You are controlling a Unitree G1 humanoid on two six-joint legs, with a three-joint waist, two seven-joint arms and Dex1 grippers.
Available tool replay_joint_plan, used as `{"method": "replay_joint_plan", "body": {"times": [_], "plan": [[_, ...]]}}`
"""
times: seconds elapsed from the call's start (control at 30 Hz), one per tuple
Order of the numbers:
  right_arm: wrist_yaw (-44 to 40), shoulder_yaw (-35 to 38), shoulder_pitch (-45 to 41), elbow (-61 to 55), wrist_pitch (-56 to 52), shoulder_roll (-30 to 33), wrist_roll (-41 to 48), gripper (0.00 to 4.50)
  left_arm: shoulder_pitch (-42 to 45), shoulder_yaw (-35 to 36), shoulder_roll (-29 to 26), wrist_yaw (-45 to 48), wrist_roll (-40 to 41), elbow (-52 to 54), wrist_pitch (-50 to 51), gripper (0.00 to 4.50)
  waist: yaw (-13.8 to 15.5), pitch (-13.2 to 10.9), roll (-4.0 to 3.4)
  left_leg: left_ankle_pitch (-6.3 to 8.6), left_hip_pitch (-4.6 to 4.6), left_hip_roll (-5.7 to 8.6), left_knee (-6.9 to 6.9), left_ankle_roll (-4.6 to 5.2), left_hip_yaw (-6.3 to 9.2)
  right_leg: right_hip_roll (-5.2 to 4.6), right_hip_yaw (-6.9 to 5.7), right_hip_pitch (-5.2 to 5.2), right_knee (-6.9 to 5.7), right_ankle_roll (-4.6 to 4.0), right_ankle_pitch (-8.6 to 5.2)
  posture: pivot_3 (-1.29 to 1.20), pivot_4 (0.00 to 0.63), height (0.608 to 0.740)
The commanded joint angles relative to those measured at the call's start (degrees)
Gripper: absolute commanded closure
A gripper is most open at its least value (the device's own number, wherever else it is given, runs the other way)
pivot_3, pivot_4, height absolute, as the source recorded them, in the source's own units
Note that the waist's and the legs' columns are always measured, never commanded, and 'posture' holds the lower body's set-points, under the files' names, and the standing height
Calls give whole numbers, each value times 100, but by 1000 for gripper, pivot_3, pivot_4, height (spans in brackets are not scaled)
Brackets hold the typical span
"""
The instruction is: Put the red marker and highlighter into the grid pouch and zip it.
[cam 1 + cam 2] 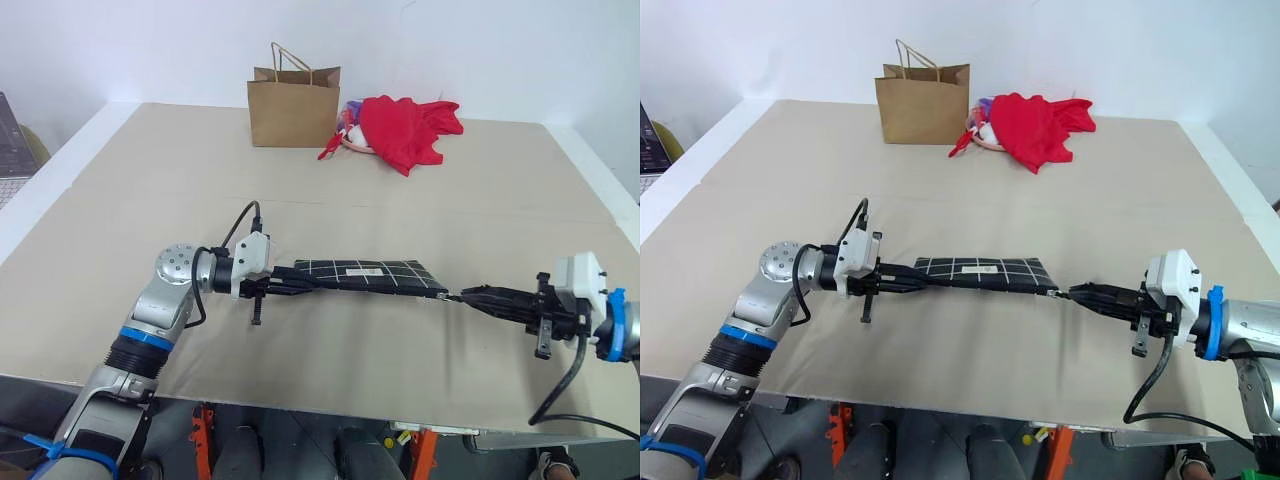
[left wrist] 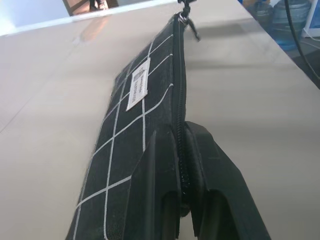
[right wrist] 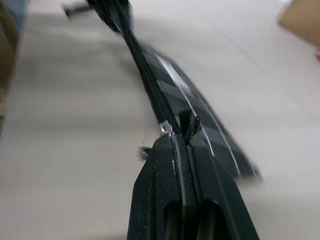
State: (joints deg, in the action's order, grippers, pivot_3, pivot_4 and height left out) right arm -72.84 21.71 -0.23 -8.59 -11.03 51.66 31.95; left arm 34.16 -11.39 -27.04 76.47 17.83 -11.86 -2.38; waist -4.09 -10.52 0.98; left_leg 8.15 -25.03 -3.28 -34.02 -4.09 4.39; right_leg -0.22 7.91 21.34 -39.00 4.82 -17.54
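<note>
The grid pouch (image 1: 365, 273), black with white grid lines and a small white label, hangs stretched between my two grippers just above the tan table. My left gripper (image 1: 300, 281) is shut on the pouch's left end, pinching the zipper seam (image 2: 180, 100). My right gripper (image 1: 462, 296) is shut on the black zipper pull (image 3: 191, 127) at the pouch's right end. The zipper line looks closed along its whole visible length. The red marker and the highlighter are out of view.
A brown paper bag (image 1: 294, 110) stands at the back of the table, with a red cloth heap (image 1: 405, 128) beside it on the right. The table's front edge (image 1: 300, 395) runs just below my arms. A laptop corner (image 1: 12, 140) sits far left.
</note>
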Motion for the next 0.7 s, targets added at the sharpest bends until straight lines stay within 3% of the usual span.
{"method": "replay_joint_plan", "body": {"times": [0.03,0.17,0.23,0.3,0.33,0.4,0.43,0.47,0.5,0.57,0.63,0.67,0.7], "plan": [[64,271,54,-85,53,36,86,4415,61,82,-61,70,-17,1,-94,4500,-19,0,-2,0,0,0,-1,0,0,0,1,0,0,0,0,0,150,740],[205,285,30,-143,-244,31,277,4415,91,79,-72,149,36,-18,17,4500,-12,0,-2,0,0,0,-3,0,0,-1,1,-1,0,0,1,0,150,740],[445,282,-98,-226,-955,22,750,4500,115,98,-78,139,87,-23,236,3694,-15,0,-2,0,0,0,-3,0,0,-1,1,-1,0,0,1,0,150,740],[860,238,-386,-226,-1699,-71,1262,3849,136,162,-81,79,174,-16,528,3170,-21,0,-2,0,0,0,-3,0,0,-1,1,0,-1,-1,2,0,150,740],[999,207,-510,-174,-1828,-128,1322,3827,143,229,-82,8,270,25,770,3020,-22,0,-2,0,1,0,-3,0,0,0,1,0,-2,-2,3,0,150,740],[1157,187,-643,-90,-1967,-187,1342,2960,146,312,-103,-77,367,94,1050,2201,-21,0,-2,0,1,0,-4,0,2,0,1,-1,-3,-2,4,0,150,740],[1237,204,-695,0,-2091,-203,1372,2867,133,377,-166,-133,422,137,1246,2099,-19,0,-2,-1,1,0,-4,0,2,0,1,-1,-3,-2,4,0,150,740],[1302,221,-731,84,-2134,-223,1367,2263,118,435,-220,-186,450,163,1366,1488,-18,0,0,-1,0,0,-3,0,2,0,0,-1,-3,-1,3,0,150,740],[1359,245,-751,197,-2142,-241,1332,2263,95,534,-276,-305,447,155,1425,1488,-17,0,-1,-1,-2,0,-3,0,4,0,-2,0,-3,0,2,0,150,740],[1390,320,-689,470,-1959,-231,1119,1381,-7,786,-368,-692,377,97,1518,705,-11,0,-1,0,-5,1,-2,1,4,-2,-2,0,-2,1,0,0,150,740],[1405,464,-510,777,-1713,-176,870,1092,-204,1045,-511,-1263,213,54,1701,450,-5,0,-1,0,-4,1,0,1,4,-2,-2,1,-1,0,0,0,150,740],[1424,539,-447,873,-1628,-174,801,437,-308,1140,-562,-1468,167,98,1759,0,-5,0,-1,0,-3,1,1,1,4,-2,-3,0,-1,0,-1,0,150,740],[1446,608,-408,914,-1585,-192,788,307,-397,1178,-605,-1591,109,159,1766,0,-5,0,-1,1,-3,1,1,2,5,-2,-3,0,-1,0,-2,0,150,740]]}}
